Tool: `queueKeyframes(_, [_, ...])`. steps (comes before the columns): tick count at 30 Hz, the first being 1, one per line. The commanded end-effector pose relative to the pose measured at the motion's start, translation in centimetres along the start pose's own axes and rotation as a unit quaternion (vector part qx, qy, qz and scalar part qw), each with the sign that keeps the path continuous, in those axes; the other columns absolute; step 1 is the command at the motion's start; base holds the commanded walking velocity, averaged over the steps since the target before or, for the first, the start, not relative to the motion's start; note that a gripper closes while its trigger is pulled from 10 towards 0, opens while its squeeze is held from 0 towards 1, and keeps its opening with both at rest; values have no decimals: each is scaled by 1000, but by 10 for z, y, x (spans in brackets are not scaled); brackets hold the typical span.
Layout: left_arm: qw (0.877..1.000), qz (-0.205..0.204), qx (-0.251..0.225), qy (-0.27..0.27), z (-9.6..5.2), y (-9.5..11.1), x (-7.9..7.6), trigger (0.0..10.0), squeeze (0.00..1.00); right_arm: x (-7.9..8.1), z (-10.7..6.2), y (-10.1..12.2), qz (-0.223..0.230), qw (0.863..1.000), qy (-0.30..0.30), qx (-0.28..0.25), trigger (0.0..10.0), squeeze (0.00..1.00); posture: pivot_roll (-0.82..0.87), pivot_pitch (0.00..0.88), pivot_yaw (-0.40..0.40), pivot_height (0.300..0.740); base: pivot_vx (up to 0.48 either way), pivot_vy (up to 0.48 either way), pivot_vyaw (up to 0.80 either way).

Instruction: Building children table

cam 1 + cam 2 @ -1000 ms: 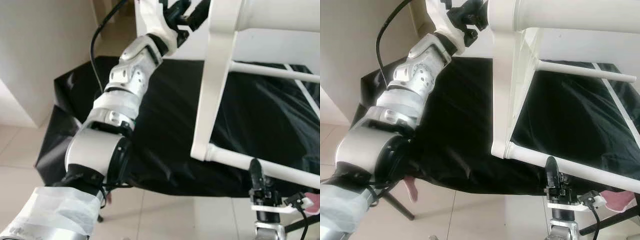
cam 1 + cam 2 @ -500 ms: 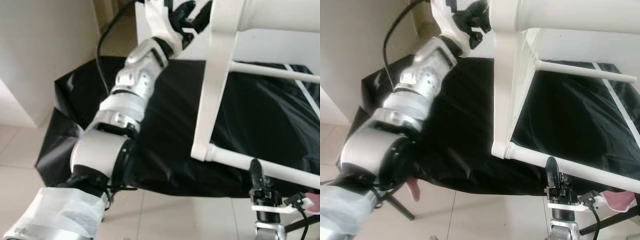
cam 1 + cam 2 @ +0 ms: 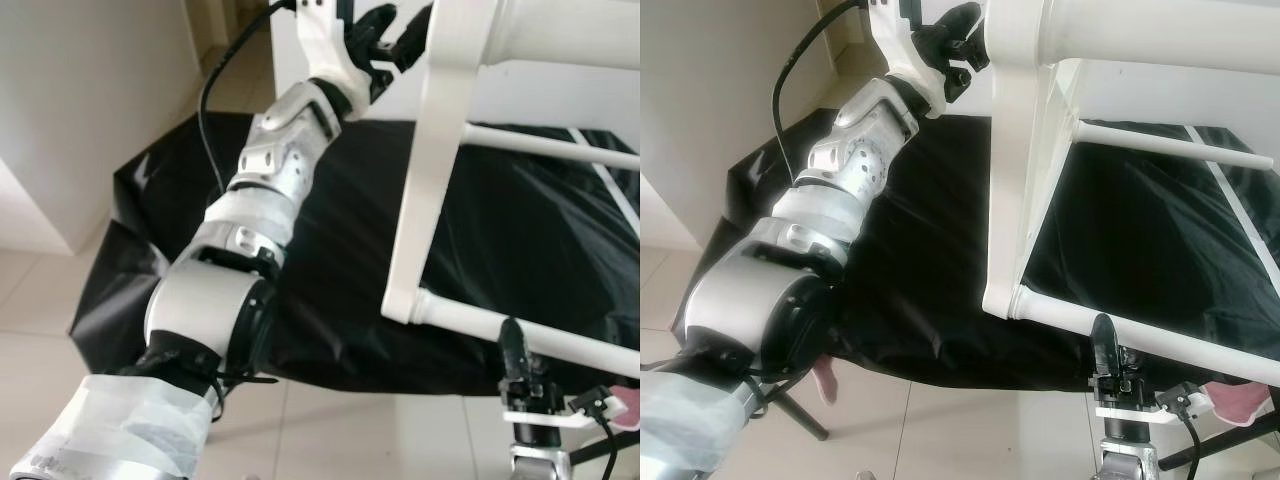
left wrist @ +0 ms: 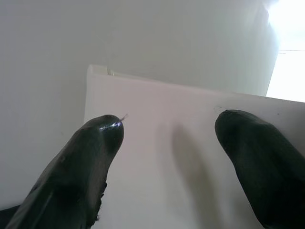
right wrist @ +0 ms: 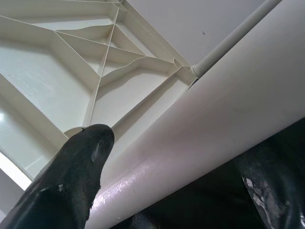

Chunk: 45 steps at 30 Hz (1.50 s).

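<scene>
White table frame (image 3: 430, 200) on black sheet (image 3: 330, 270), tiled floor (image 3: 40, 300); left claw (image 4: 167, 157) open, right claw (image 5: 176, 181) astride a tube.

Black plastic sheet (image 3: 520, 230) draped over the tabletop's edges, pale tiled floor (image 3: 40, 330) below, pink cloth (image 3: 1240, 402) at the near right corner

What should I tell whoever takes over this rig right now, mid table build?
Left gripper: raised high, fingers open, at the flat white side of the table.
Right gripper: low, open, its fingers either side of the round white leg near the front edge.
Table lies tipped on its side over the black sheet, ribbed underside facing the right wrist camera.
Done: legs and thin rails appear fitted.
Left: secure a grip with both grippers, then probably stand it upright.
</scene>
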State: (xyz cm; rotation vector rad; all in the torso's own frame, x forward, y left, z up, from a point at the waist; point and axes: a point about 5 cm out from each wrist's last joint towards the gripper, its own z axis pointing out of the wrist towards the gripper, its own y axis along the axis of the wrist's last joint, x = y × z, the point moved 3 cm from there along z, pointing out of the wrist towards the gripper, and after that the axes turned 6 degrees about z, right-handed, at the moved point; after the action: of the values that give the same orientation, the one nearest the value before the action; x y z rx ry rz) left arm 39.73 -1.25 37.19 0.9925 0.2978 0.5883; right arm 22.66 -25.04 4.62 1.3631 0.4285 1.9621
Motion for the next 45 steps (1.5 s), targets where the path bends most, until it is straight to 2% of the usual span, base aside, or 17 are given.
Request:
queueKeyframes(1, [995, 3, 6, -97, 3, -5, -22, 10000, 0, 29, -241, -43, -17, 906, -423, 26, 10000, 0, -250, 0, 0, 740, 0, 0, 0])
queueKeyframes(9, [995, 4, 7, -99, 3, -8, -23, 10000, 0, 28, -242, -43, -17, 905, -424, 25, 10000, 0, -253, 0, 0, 740, 0, 0, 0])
queueKeyframes(10, [995, 4, 8, -100, 3, -8, -23, 10000, 0, 28, -242, -43, -17, 905, -423, 25, 10000, 0, -254, 139, 253, 740, 0, 0, 0])
queueKeyframes(45, [995, 4, 8, -100, 3, -8, -23, 10000, 0, 28, -242, -43, -17, 905, -423, 25, 10000, 0, -254, 139, 253, 740, 0, 0, 0])
